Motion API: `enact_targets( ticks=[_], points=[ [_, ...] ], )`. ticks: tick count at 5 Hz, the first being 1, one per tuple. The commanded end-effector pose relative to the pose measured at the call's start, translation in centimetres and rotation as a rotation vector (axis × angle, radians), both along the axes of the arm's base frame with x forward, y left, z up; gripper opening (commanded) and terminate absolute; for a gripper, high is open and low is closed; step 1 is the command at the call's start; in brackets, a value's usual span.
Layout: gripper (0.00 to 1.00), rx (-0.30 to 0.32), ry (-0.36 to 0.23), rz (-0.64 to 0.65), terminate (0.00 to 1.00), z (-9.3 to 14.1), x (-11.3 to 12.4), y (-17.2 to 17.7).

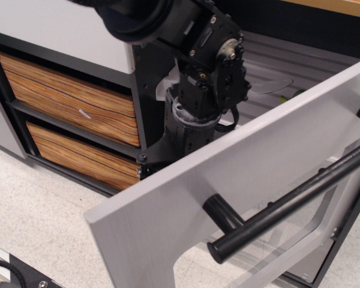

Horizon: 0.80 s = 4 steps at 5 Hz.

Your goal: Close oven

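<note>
Cannot tell how wide the pincer (189, 129) stands, nor what it touches: hidden behind the upper edge of the grey door (186, 204). Black arm (204, 66) reaching down from the top, wrist pointing downward behind the door. Oven (300, 78) at right, door swung out, thick black bar handle (288, 201) in the foreground. Two wood-grain drawer fronts (72, 102) at left.
</note>
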State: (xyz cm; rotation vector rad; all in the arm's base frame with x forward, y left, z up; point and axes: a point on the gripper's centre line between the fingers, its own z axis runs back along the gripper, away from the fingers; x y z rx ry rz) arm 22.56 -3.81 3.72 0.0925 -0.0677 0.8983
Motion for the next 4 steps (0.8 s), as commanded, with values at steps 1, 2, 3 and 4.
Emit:
enact_targets(
  ticks=[1, 2, 3, 4],
  points=[
    [1.00, 0.000, 0.000, 0.000, 0.00, 0.0, 0.0, 0.0],
    [1.00, -0.059, -0.037, 0.074, 0.00, 1.9, 0.1, -0.2],
    [1.00, -0.110, -0.098, 0.147, 0.00, 4.5, 0.3, -0.7],
    [1.00, -0.151, -0.127, 0.196, 0.00, 7.5, 0.2, -1.3]
  ],
)
